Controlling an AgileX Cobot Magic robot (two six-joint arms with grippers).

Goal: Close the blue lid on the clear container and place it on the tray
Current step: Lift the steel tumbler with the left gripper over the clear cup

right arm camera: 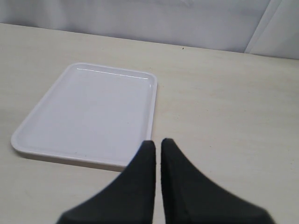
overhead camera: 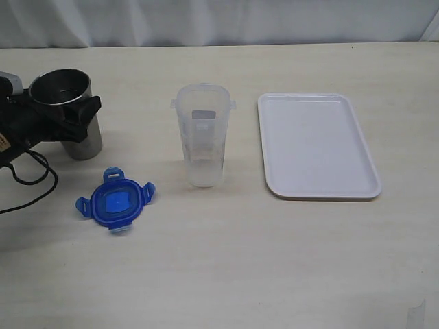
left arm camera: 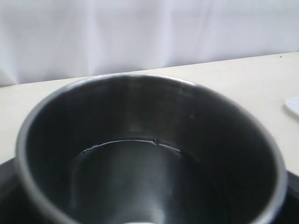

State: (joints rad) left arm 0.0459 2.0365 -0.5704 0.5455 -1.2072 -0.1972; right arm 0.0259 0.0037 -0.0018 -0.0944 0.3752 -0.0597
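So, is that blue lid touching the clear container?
Apart. The exterior view shows the blue lid lying flat, with bare table between it and the clear container.

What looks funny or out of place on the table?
Nothing is spilled or broken. The odd bit: the left gripper clasps a metal cup, while the blue lid lies flat, apart from the open container.

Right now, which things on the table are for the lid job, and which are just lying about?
For the job:
- blue lid, lying flat on the table
- clear container, standing open
- tray, with nothing on it

Just lying about:
- steel cup
- black cable
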